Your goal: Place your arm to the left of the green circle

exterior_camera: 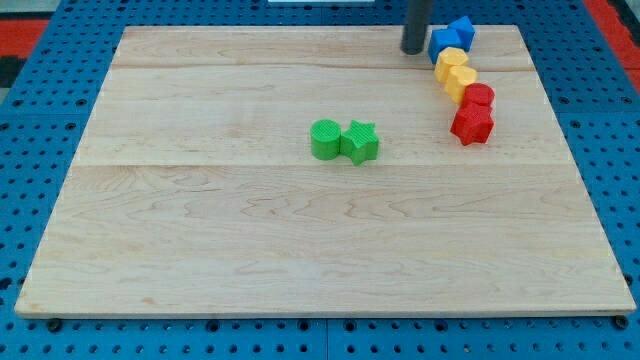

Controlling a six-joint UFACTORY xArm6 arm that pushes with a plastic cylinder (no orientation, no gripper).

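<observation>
The green circle (325, 139) sits near the middle of the wooden board (200, 230), touching a green star (361, 142) on its right. My tip (414, 50) is at the view's top, right of centre, far above and to the right of the green circle. It stands just left of a blue block (444, 41).
A curved line of blocks runs down the view's upper right: two blue blocks, with the second blue block (462, 30) at the top, two yellow blocks (456, 72), a red block (479, 97) and a red star (472, 124). A blue perforated table surrounds the board.
</observation>
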